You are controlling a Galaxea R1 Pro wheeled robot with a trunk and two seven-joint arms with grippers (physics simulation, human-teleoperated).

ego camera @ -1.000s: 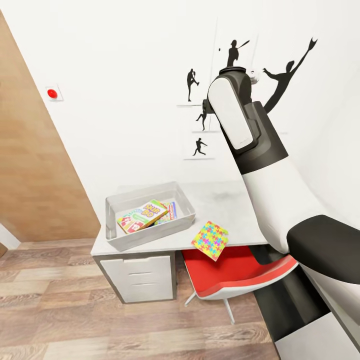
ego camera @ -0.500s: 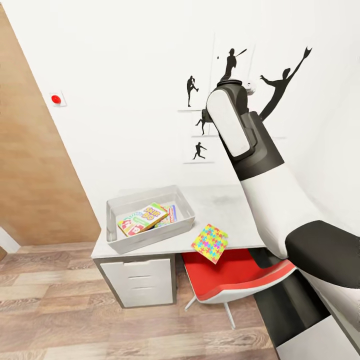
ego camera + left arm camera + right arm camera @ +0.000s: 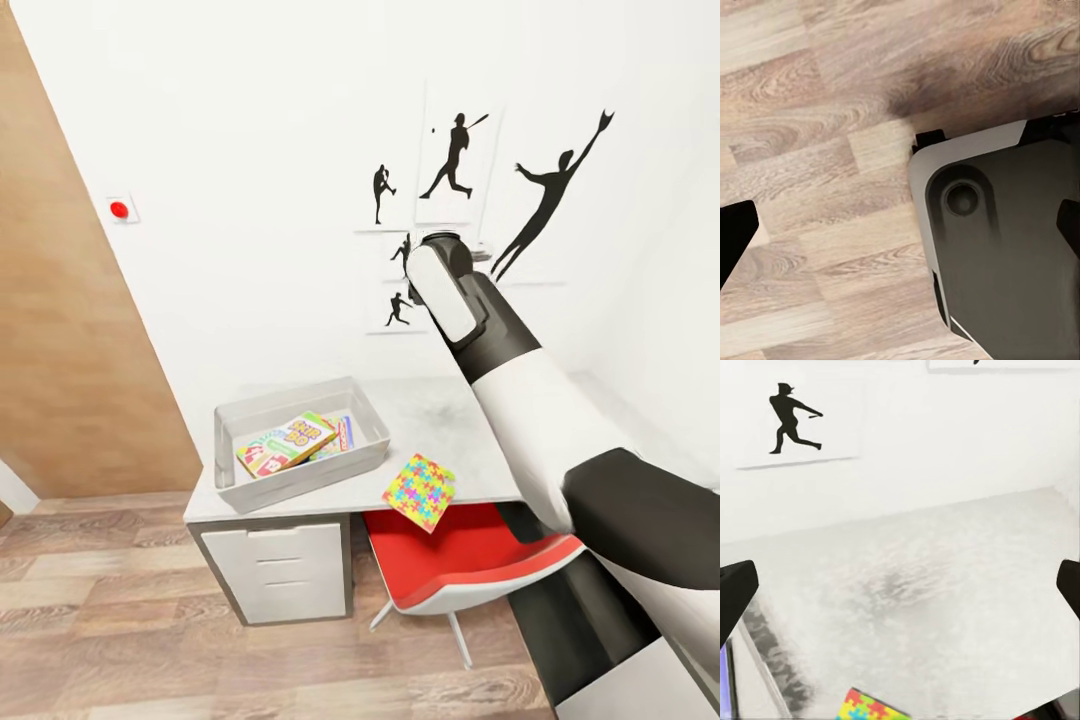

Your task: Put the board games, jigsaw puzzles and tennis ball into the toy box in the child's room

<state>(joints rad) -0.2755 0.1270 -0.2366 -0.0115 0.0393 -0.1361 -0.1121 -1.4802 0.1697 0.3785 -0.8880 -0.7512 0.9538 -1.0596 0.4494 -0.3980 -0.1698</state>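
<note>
The light-grey toy box (image 3: 232,462) stands on the left end of the table (image 3: 455,420). Inside it lies the yellow-red-green Skip-Bo board game (image 3: 285,444), with another printed board game (image 3: 343,433) beside and partly under it. A jigsaw puzzle (image 3: 420,491) lies at the table's front edge, sticking out over the chair; its corner (image 3: 868,709) appears in the right wrist view. My right arm (image 3: 500,370) reaches out over the table, its gripper (image 3: 900,589) open above the bare top. My left gripper (image 3: 900,229) hangs open over the floor. The tennis ball and the bed are out of view.
A red chair (image 3: 465,555) is pushed under the table, right of the grey drawers (image 3: 285,570). A wood panel (image 3: 70,330) covers the left wall beside a red button (image 3: 119,209). Black silhouette pictures (image 3: 455,155) hang behind the table. My own base (image 3: 1012,247) is under the left gripper.
My right arm has come down and stretched forward towards the table. The head view has shifted slightly. The toy box, games and puzzle have stayed where they were.
</note>
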